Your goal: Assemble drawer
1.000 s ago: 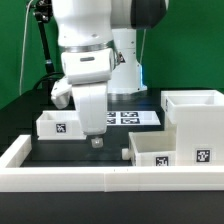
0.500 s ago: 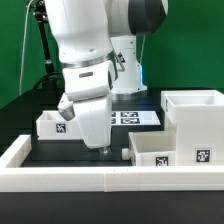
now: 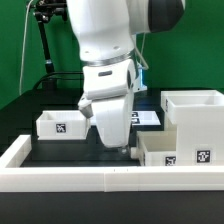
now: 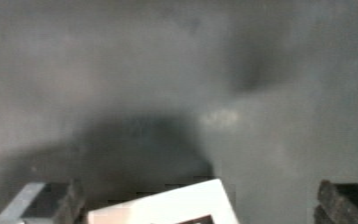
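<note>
My gripper (image 3: 119,146) hangs low over the black table, just off the exterior view's left side of a small open white box with a tag (image 3: 172,151). In the wrist view its two dark fingers (image 4: 44,201) stand wide apart, open and holding nothing. A corner of a white part (image 4: 158,207) lies below, between them, touching neither finger. A second small white tagged box (image 3: 58,123) sits at the exterior view's left. A taller open white box (image 3: 196,109) stands at the right, beside the small one.
A low white wall (image 3: 60,178) runs along the front and left edge of the work area. The marker board (image 3: 147,117) lies flat behind the arm. A black stand (image 3: 44,45) rises at the back left.
The arm has swung toward the exterior view's right, from in front of the left box to beside the right front box. The gripper stays open and empty.
</note>
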`<action>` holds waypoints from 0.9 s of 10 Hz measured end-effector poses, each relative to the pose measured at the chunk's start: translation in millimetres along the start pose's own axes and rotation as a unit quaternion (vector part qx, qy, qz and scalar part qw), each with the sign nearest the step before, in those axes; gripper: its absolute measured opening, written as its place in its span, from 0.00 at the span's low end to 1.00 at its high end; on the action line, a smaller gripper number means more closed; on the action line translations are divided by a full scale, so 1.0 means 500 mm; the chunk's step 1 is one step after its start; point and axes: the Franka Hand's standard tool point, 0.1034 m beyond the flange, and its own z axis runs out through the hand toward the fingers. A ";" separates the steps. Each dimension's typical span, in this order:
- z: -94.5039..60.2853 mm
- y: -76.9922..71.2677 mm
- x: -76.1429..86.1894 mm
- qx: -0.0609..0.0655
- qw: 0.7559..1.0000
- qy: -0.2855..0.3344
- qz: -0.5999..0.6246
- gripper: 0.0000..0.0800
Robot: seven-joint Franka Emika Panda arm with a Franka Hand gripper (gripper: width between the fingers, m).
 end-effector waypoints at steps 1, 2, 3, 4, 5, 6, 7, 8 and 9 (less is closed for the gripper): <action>0.000 -0.001 0.013 0.001 1.000 0.001 0.004 0.81; 0.002 -0.002 0.025 0.002 1.000 0.002 0.016 0.81; 0.002 -0.003 0.042 0.002 1.000 0.004 0.023 0.81; 0.002 -0.003 0.054 0.002 1.000 0.006 0.018 0.81; 0.001 -0.002 0.061 0.002 1.000 0.006 0.013 0.81; 0.001 -0.003 0.067 0.002 1.000 0.005 0.008 0.81; 0.001 -0.004 0.073 0.003 1.000 0.005 0.005 0.81; 0.000 -0.005 0.077 0.003 1.000 0.006 0.004 0.81; 0.001 -0.005 0.076 0.004 1.000 0.006 0.002 0.81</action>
